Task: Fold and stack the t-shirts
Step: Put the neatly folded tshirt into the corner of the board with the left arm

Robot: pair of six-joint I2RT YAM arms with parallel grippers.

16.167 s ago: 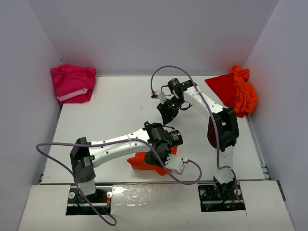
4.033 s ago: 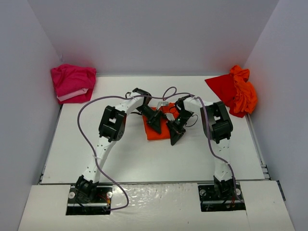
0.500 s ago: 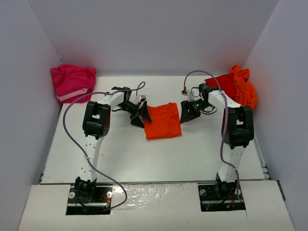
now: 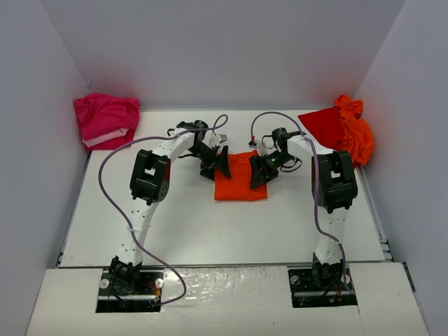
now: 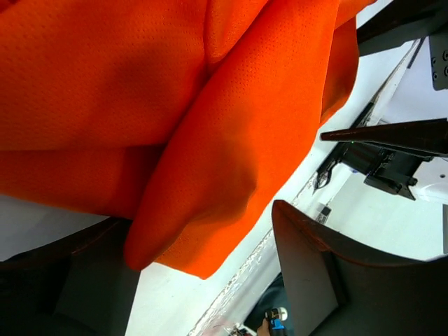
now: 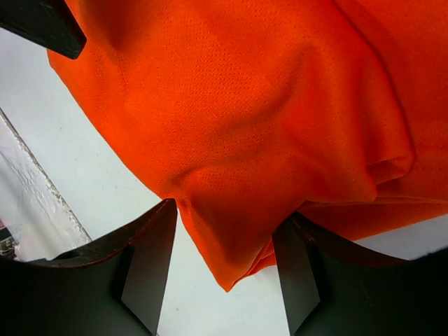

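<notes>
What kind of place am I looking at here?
Probably a robotics lab test cell: a left arm and right arm bolted to a white table, plain white walls boxing it in, and an orange shirt laid between them, with a pink pile in the far corner.

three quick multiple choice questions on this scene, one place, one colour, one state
1. Where is the pink shirt? A) table centre B) far left corner C) far right corner
2. What colour is the central shirt under the right gripper? A) blue B) white C) orange
3. Its fingers are: A) open B) shut C) out of view
Key: 1 B, it lies far left in the top view; 2 C, both wrist views show orange cloth; 3 A, a shirt corner sits in their gap.
</notes>
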